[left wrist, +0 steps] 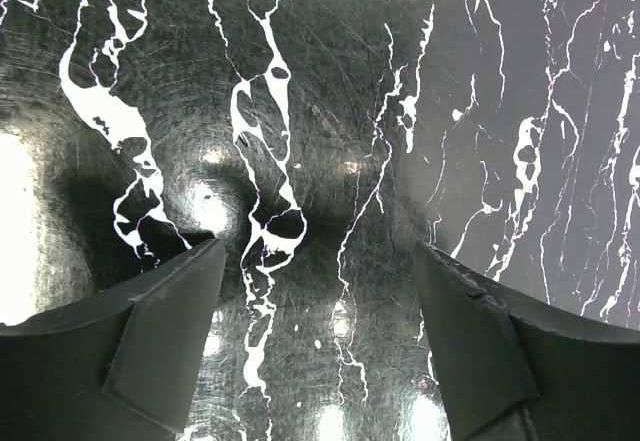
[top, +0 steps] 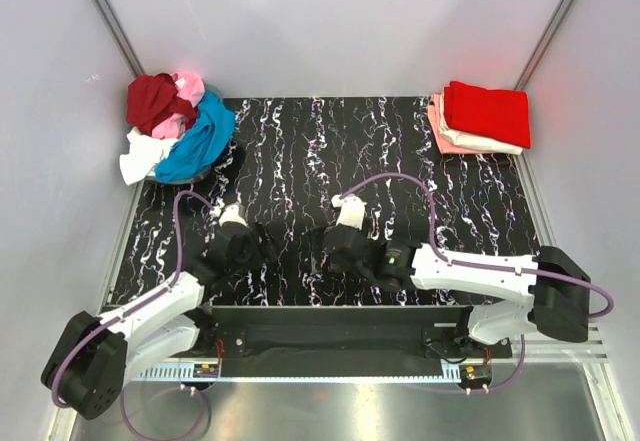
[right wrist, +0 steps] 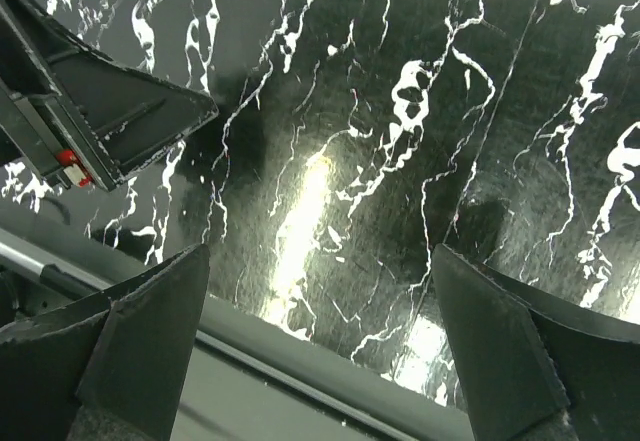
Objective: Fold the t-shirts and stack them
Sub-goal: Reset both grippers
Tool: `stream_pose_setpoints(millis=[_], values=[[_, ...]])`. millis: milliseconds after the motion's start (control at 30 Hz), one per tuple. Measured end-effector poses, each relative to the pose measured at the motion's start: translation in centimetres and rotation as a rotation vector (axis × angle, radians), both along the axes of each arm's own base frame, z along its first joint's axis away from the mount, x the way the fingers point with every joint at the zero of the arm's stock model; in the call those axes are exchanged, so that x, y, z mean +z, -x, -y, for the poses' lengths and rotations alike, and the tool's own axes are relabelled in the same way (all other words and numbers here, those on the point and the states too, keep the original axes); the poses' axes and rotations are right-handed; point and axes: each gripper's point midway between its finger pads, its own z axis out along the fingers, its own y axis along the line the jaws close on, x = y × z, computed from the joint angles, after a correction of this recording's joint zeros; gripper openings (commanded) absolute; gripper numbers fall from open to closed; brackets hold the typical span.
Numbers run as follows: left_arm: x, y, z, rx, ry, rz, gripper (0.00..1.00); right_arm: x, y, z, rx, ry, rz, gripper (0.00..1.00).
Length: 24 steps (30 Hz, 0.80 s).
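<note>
A loose pile of t-shirts lies at the far left: dark red [top: 155, 101], pink [top: 188, 88], blue [top: 200, 141] and white [top: 138, 159]. A folded stack sits at the far right, with bright red [top: 488, 113] on top, cream [top: 487, 142] under it and salmon [top: 441, 127] lowest. My left gripper [top: 262, 246] [left wrist: 318, 261] is open and empty over bare table. My right gripper [top: 332, 246] [right wrist: 320, 261] is open and empty beside it, low over the table near the front edge. No shirt shows in either wrist view.
The black white-veined tabletop [top: 320, 151] lies between pale side walls. The table's front edge and a metal rail [right wrist: 300, 361] run under my right gripper. The left gripper's body [right wrist: 100, 111] shows in the right wrist view at upper left.
</note>
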Motion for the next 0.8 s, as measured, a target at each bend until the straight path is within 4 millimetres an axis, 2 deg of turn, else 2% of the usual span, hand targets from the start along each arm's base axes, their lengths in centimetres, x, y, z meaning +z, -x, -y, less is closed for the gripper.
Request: stream_pose_setpoints(millis=[133, 300, 500, 800], values=[[0.0, 0.1, -0.1, 0.002, -0.005, -0.002, 0.84, -0.1, 0.5, 0.0, -0.003, -0.026, 0.047, 1.00], [0.4, 0.3, -0.7, 0.017, -0.019, 0.001, 0.88, -1.7, 1.0, 1.2, 0.014, -0.038, 0.068, 1.00], [2.6, -0.3, -1.0, 0.049, 0.013, 0.087, 0.89, -1.2, 0.7, 0.6, 0.023, -0.073, 0.094, 1.00], [2.2, 0.0, -1.4, 0.058, -0.004, 0.069, 0.92, -1.8, 0.6, -0.5, 0.047, -0.047, 0.083, 1.00]])
